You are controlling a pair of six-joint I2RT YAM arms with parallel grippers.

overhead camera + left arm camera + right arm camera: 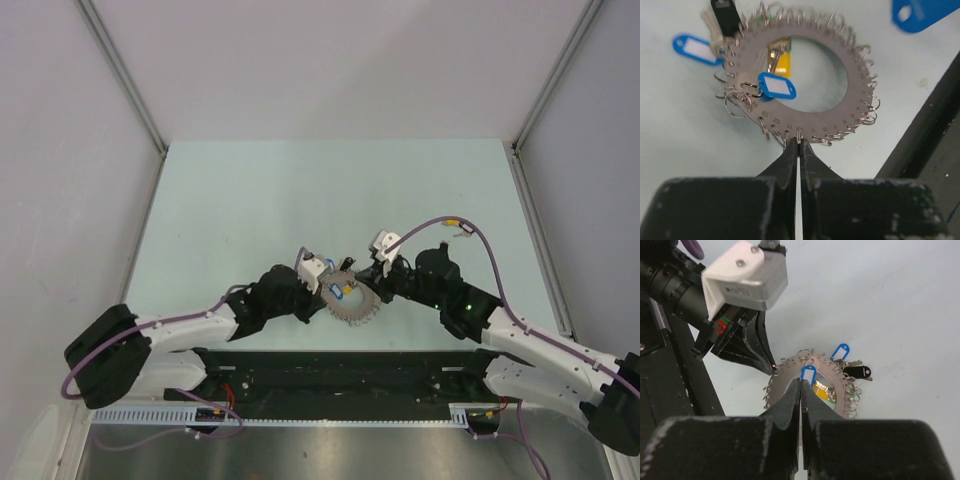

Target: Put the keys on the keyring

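Note:
The keyring (pixel 352 300) is a grey numbered disc with small split rings round its edge, lying flat between both grippers. In the left wrist view my left gripper (pixel 799 142) is shut on one split ring at the near edge of the keyring (pixel 840 107). A blue-tagged key (pixel 776 86) lies on the band and a yellow tag (pixel 782 62) lies in the hole. Another blue tag (pixel 695 49) and a black tag (pixel 725 15) lie at the outer edge. My right gripper (pixel 801 381) is shut above the keyring (pixel 785 385), next to a blue tag (pixel 808 374). A key with a blue tag hangs from its jaws.
A blurred blue tag (pixel 922 15) shows at the top right of the left wrist view. The left wrist's white camera housing (pixel 747 275) hangs close over the ring. The black base rail (pixel 330 370) runs along the near edge. Grey walls enclose the pale green table (pixel 300 190).

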